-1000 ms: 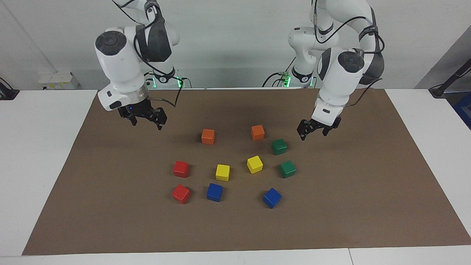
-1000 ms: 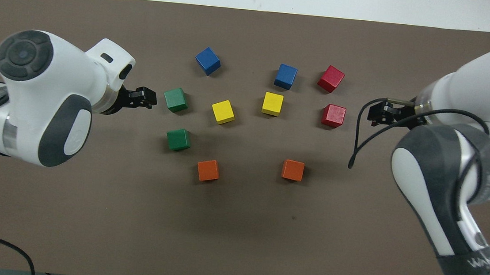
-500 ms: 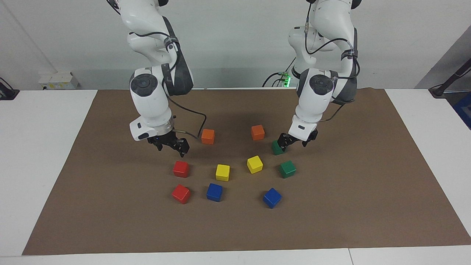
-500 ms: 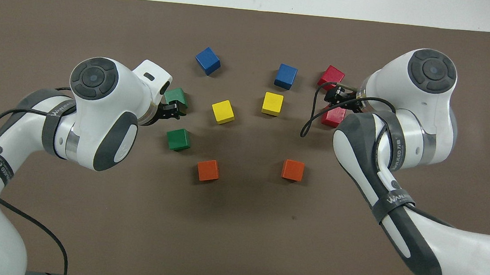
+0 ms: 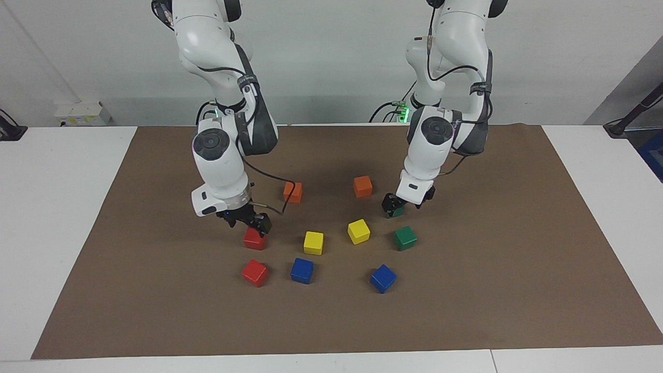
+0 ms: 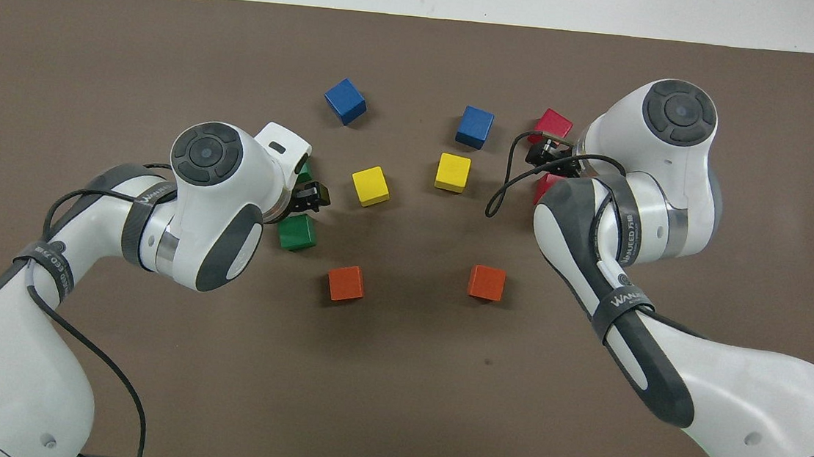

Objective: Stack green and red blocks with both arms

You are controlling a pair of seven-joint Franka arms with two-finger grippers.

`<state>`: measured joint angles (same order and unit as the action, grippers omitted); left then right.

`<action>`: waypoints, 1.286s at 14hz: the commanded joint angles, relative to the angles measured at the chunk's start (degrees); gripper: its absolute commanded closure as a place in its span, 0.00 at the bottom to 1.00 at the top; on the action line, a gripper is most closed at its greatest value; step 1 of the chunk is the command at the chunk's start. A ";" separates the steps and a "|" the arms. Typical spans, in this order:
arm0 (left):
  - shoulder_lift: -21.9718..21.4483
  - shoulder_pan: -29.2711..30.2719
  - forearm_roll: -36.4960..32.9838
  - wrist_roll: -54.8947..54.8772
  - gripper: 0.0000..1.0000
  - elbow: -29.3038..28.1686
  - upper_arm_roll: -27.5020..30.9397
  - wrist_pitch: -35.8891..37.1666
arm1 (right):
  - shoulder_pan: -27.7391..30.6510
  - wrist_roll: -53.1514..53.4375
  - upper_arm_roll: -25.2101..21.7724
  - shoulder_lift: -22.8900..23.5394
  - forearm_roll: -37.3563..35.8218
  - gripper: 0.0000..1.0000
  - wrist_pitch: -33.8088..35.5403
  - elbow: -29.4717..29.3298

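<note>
**Settle Both Claws Squarely Before Closing**

Step in hand, by the look of it: the reach down to a first red and a first green block, with nothing stacked yet. Lower the right claw [image 5: 252,224] straight onto the nearer red block [image 5: 254,240], centred, fingers parallel to two opposite faces. Close only with the tips well down both sides. Do likewise with the left claw [image 5: 398,203] at the nearer green block [image 5: 394,212]. Check alignment first: seen from overhead, each claw lies between its two same-coloured blocks, so probably raised and not yet around anything. Avoid nudging the farther red block [image 5: 255,273] and the farther green block [image 5: 404,238], the likely bases. Each rests alone on the brown mat [image 5: 155,290] of the tabletop, farther from the robots than its twin. Mind the yellow block [image 5: 358,231] beside the green pair on the way down.

Pose now, right arm: bent steeply at the elbow, wrist pointing down with a slight tilt. Claw spread wide and empty, just above the nearer red block, toward the right arm's end of the tabletop.

Left arm: folded in mirror fashion, wrist down. Claw spread wide and empty, low over the nearer green block and partly in front of it in the facing view. Contact there impossible to tell.
</note>
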<state>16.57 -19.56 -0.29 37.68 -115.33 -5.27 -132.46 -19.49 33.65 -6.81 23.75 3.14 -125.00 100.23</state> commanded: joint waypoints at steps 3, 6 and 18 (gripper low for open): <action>-1.28 -1.26 0.12 3.00 0.90 -4.73 0.87 -3.08 | 0.06 -3.68 -0.04 1.03 0.47 0.00 -1.82 1.10; -4.42 -0.66 0.12 2.22 1.00 -3.23 0.96 5.17 | -0.11 -3.85 -0.04 1.12 0.38 0.02 -5.06 3.12; 0.82 24.84 0.20 -42.86 1.00 0.64 1.05 -0.15 | 1.37 -11.10 -0.30 -1.32 0.12 1.00 -1.50 2.95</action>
<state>14.50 6.01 -0.35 -2.66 -115.27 -4.07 -129.26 -19.72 28.68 -6.98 25.65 3.08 -129.87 102.79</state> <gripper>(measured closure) 0.436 0.454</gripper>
